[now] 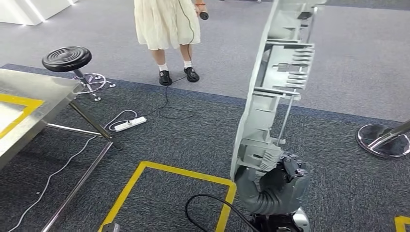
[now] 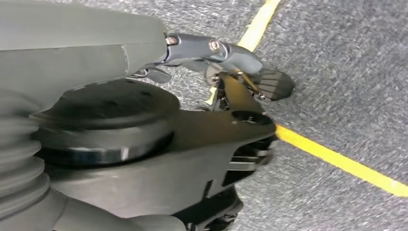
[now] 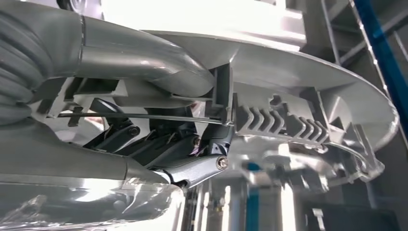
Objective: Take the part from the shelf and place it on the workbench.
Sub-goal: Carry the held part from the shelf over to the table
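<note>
Part [image 1: 270, 92] stands nearly upright out of my right hand [image 1: 278, 181], fingers wrapped round its lower end; long axis runs up and away from that hand. Workbench [image 1: 29, 104] lies well off to the part's left, across the carpet. My left hand [image 2: 231, 103] hangs over the floor, holding nothing, fingers apart.

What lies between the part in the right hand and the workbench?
Nothing solid stands between them: the right hand holds the grey part upright, and open carpet with a yellow floor line and a white cable leads to the workbench.
</note>
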`<state>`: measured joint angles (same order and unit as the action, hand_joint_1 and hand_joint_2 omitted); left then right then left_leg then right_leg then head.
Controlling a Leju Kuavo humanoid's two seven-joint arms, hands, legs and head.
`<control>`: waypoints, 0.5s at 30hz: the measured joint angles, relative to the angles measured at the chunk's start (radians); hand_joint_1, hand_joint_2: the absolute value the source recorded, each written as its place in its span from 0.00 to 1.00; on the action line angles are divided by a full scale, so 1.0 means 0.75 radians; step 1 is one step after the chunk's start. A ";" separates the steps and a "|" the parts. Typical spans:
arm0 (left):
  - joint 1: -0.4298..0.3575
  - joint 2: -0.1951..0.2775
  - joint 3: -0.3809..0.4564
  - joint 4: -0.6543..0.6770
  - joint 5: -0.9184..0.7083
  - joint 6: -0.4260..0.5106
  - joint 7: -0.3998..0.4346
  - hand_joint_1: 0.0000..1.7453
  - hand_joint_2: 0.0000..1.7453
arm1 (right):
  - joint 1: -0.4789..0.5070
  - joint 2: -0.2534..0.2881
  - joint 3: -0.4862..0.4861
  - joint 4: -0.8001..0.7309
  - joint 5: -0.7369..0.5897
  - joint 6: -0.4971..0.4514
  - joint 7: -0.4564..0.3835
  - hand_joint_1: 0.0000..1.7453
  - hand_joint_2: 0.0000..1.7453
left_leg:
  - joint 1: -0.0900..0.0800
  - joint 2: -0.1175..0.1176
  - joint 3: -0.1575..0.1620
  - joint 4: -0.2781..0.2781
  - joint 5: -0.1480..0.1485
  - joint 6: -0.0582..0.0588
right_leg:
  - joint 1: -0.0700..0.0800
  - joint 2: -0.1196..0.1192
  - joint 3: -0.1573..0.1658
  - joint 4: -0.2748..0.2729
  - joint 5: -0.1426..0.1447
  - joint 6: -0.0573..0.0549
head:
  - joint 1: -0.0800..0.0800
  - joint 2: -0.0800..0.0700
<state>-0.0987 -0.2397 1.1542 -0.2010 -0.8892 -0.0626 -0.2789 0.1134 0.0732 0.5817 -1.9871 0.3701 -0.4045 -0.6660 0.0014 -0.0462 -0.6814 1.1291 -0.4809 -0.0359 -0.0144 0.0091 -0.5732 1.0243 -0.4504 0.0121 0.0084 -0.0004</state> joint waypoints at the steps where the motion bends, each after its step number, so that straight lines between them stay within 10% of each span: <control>1: -0.002 0.000 0.000 0.000 0.000 0.000 0.000 0.00 1.00 | 0.001 0.000 0.000 0.000 0.000 0.000 -0.001 1.00 1.00 | 0.000 0.026 -0.045 0.095 -0.044 -0.003 | 0.003 -0.020 -0.001 0.000 -0.001 -0.004 | -0.003 0.000; 4: 0.000 0.001 0.000 0.000 0.000 0.000 0.000 0.00 1.00 | 0.002 0.000 0.000 0.000 -0.001 0.000 -0.001 1.00 1.00 | 0.000 0.047 -0.084 0.185 -0.049 -0.004 | 0.006 -0.076 0.001 0.000 -0.006 -0.006 | -0.003 0.000; 9: -0.007 0.001 0.000 0.000 0.000 0.000 -0.001 0.00 1.00 | 0.001 0.000 0.002 0.000 -0.005 0.001 0.000 1.00 1.00 | -0.015 0.166 0.103 -0.164 0.086 0.020 | 0.022 -0.152 0.015 0.002 -0.021 0.017 | -0.006 0.000; 11: -0.008 0.001 0.000 0.000 0.001 0.000 -0.001 0.00 1.00 | -0.001 -0.001 0.003 0.000 -0.006 0.001 0.000 1.00 1.00 | -0.016 0.136 0.102 -0.175 0.085 0.036 | 0.025 -0.184 0.023 -0.002 -0.027 0.030 | -0.005 0.000; 15: -0.006 0.001 0.001 0.000 0.002 0.001 -0.003 0.00 1.00 | -0.004 -0.001 0.004 0.000 -0.008 0.001 0.000 1.00 1.00 | -0.002 0.066 0.109 -0.185 0.092 0.062 | 0.015 -0.069 -0.039 0.156 -0.123 0.057 | 0.008 0.000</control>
<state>-0.1031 -0.2390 1.1546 -0.2011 -0.8879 -0.0621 -0.2812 0.1102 0.0729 0.5846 -1.9868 0.3640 -0.4039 -0.6657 -0.0001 0.0033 -0.5993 0.9907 -0.4121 0.0108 -0.0032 -0.0425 -0.6024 1.1411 -0.5423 0.0546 0.0140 -0.0004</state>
